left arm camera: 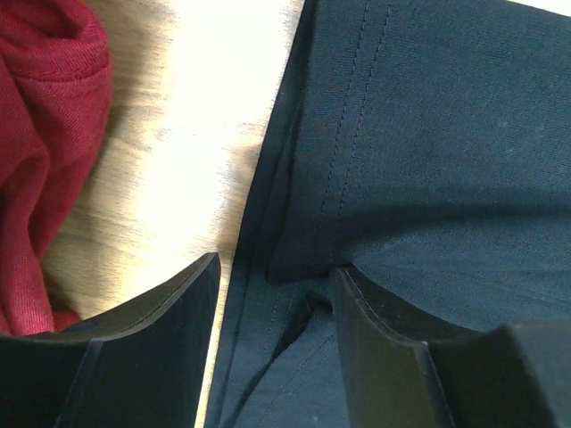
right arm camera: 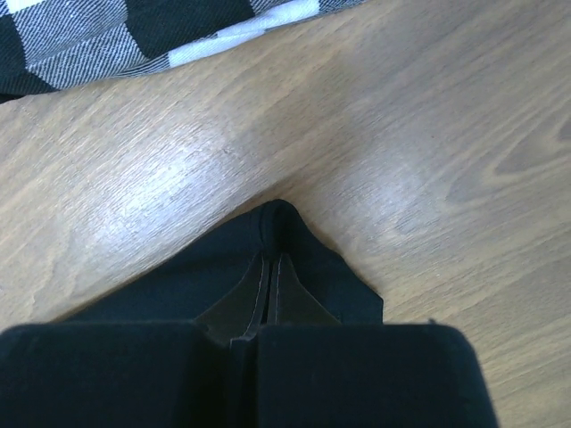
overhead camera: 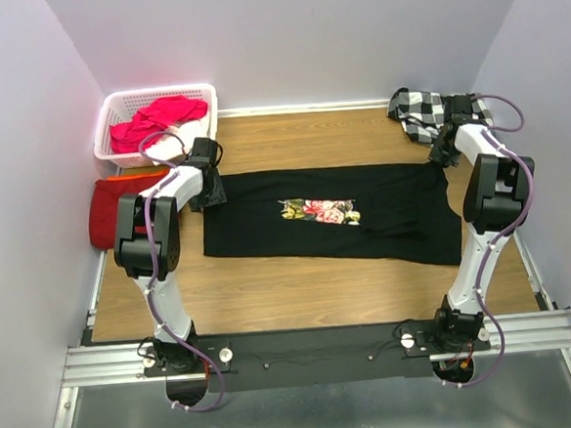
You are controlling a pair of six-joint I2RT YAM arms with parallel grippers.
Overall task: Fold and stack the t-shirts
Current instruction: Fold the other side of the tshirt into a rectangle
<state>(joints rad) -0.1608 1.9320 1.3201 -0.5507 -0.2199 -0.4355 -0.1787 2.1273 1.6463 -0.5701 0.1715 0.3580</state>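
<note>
The black t-shirt (overhead camera: 384, 217) lies flat across the middle of the table as a wide band, its rose print (overhead camera: 320, 212) facing up. My left gripper (overhead camera: 208, 185) is at its far left corner. In the left wrist view that gripper (left arm camera: 278, 267) is open, with the stitched hem (left arm camera: 357, 134) between the fingers. My right gripper (overhead camera: 445, 154) is at the far right corner. In the right wrist view it (right arm camera: 273, 260) is shut on a pinched corner of the black cloth (right arm camera: 201, 276). The dark-red t-shirt (overhead camera: 117, 208) lies at the table's left edge and shows in the left wrist view (left arm camera: 45, 134).
A white basket (overhead camera: 121, 106) at the back left holds pink-red clothes (overhead camera: 161, 120). A black-and-white checked cloth (overhead camera: 423, 111) lies at the back right, just beyond my right gripper, and shows in the right wrist view (right arm camera: 107, 36). Walls close the sides and back.
</note>
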